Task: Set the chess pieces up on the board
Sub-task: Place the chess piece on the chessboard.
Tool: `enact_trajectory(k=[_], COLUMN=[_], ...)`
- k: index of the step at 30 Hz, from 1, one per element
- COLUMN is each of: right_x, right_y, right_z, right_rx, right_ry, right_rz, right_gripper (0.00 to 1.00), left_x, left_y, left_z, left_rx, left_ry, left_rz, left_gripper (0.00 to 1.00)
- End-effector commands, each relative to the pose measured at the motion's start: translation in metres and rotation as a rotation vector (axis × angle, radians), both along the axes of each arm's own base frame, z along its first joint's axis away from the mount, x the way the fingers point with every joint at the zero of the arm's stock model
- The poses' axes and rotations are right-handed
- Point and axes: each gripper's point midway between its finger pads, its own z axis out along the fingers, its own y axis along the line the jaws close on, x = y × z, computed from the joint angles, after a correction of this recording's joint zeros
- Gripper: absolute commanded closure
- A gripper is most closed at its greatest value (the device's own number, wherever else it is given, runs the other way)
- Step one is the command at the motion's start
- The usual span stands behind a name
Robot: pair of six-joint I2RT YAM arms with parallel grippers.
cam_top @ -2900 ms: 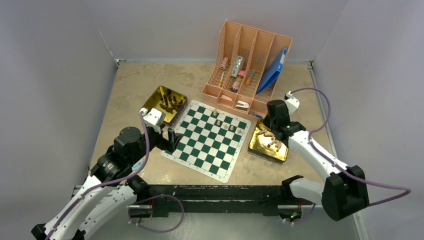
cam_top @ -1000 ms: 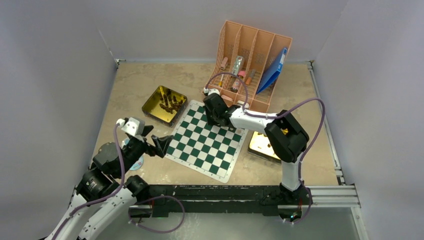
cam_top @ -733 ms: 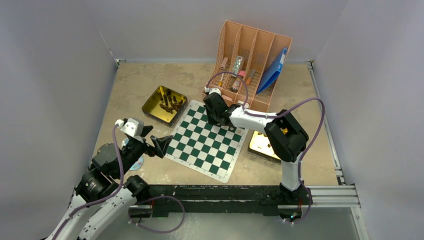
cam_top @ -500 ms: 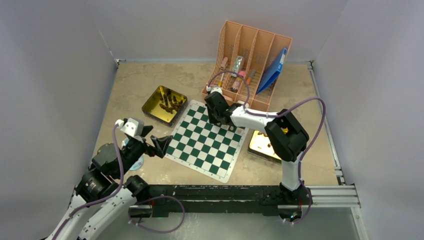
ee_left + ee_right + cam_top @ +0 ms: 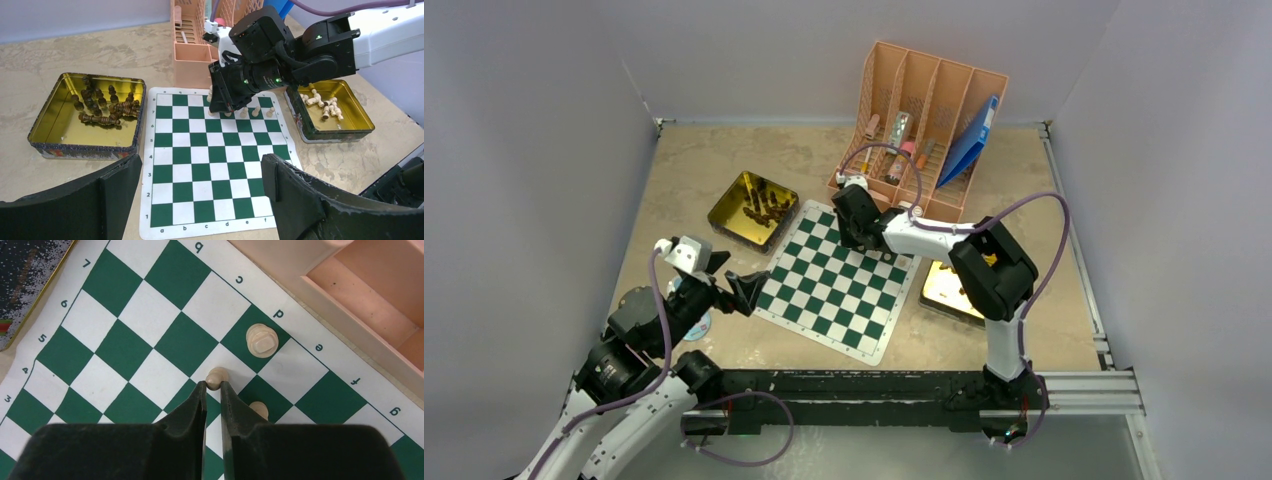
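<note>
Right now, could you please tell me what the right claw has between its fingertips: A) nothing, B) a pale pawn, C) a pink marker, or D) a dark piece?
B: the right wrist view shows the right claw pinching a pale pawn on the board.

The board lies between left tin and right tin, organizer behind

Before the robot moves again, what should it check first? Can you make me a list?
1. Right gripper shut on the pale pawn: ok.
2. Pawn's base resting on the board: cannot tell.
3. Neighbouring pale pawn clear of the gripper: not ok, it sits right beside one finger.
4. Flat-topped pale piece standing apart: ok.
5. Left gripper open and empty: ok.
6. Dark pieces out of the gold tin: not ok.
</note>
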Motion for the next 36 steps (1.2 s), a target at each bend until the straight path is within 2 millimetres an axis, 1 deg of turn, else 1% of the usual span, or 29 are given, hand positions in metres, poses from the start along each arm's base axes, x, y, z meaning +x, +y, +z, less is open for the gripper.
enact_trajectory(k=[1,8,13,19,21,26,29,34,36], right_x=[0.01,0.01,0.011,0.005,0.006,0.008,0.008,0.006,0.003], right_y=[0.003,-0.001,-0.001,0.001,0.003,0.006,0.007,0.002,-0.001], right_z=[0.005,0.004,0.009,0.012,0.014,0.029,0.041,0.069,0.086], right_rx=[0.016,0.006,0.004,0.017,0.023,0.042,0.057,0.081,0.102], right_ry=[-0.03,-0.033,-0.037,-0.022,-0.024,-0.045,-0.057,-0.091,-0.114], right_rz=[-0.023,-0.035,-0.035,-0.016,-0.014,0.001,-0.002,-0.01,-0.015], right_gripper=[0.84,0.82,0.8,0.73,0.7,0.67,0.65,0.63,0.63], left_x=[0.001,0.001,0.001,0.003,0.004,0.004,0.004,0.003,0.003], left_y=[0.0,0.0,-0.001,-0.004,-0.004,-0.005,-0.005,-0.003,-0.004], left_z=[0.007,0.007,0.006,0.003,0.001,0.0,0.001,0.003,0.002], left_rx=[-0.017,-0.017,-0.013,0.001,0.007,0.01,0.006,-0.006,-0.01], left_ry=[-0.021,-0.022,-0.02,-0.01,-0.006,0.005,0.0,-0.004,0.0], left_rz=[0.004,0.004,0.003,-0.01,-0.008,-0.009,-0.009,-0.004,-0.005], left_gripper=[0.1,0.1,0.1,0.1,0.1,0.1,0.1,0.1,0.1])
